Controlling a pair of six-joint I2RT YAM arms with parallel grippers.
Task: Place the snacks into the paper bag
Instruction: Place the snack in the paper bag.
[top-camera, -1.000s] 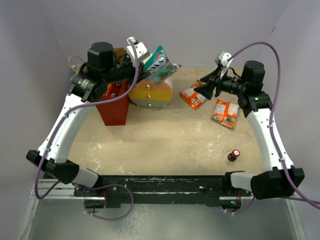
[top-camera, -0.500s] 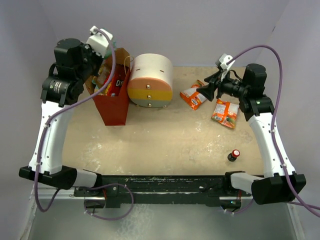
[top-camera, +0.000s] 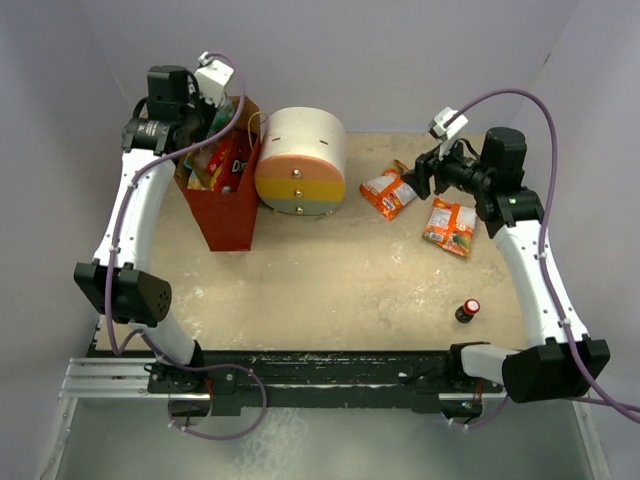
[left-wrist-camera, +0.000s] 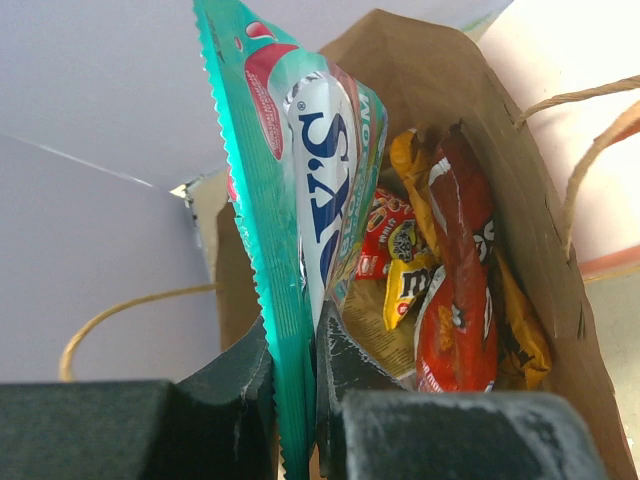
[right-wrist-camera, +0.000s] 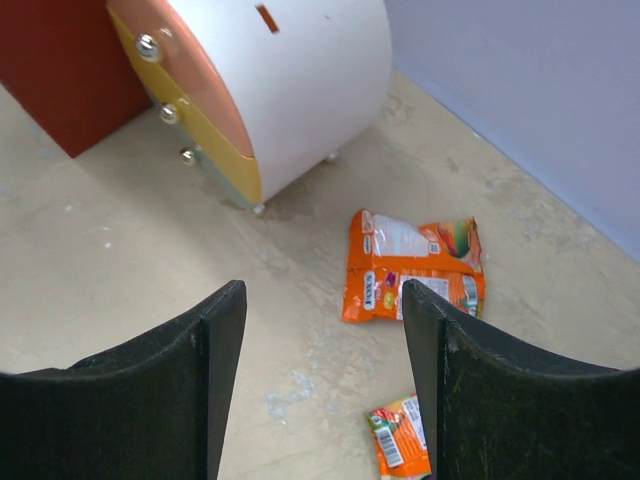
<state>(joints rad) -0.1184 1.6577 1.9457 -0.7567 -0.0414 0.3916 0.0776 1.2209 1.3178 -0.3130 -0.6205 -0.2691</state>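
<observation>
The left gripper (left-wrist-camera: 298, 372) is clamped on the serrated edge of a teal packet (left-wrist-camera: 300, 190), which stands edge-on over the open mouth of the paper bag (top-camera: 228, 215). Whether its far end is already below the rim cannot be determined. The packet appears light, thin and crinkly, with a slick foil skin. It is judged likely to flex and slide under pressure, so a hold on the flat sealed seam, as here, suits it better than one on the puffed middle. The bag stands upright against the round drawer unit (top-camera: 300, 160) and is already well filled. It holds a red Doritos bag (left-wrist-camera: 455, 300) on end, a small yellow packet (left-wrist-camera: 408, 288), a small red packet (left-wrist-camera: 385, 235) and an orange-yellow chip bag (left-wrist-camera: 520, 335) against the far wall. Room is tight, and the soft paper walls may buckle if pushed. The right gripper (right-wrist-camera: 322, 320) hangs with its jaws apart, holding nothing, above the worktop (top-camera: 330, 270). An orange packet (right-wrist-camera: 410, 265) lies flat just beyond it, and a second orange packet (right-wrist-camera: 400, 435) lies nearer. Both lie outside the bag and are best taken by a raised edge. A small dark bottle (top-camera: 467, 310) stands well apart and is not a snack.
</observation>
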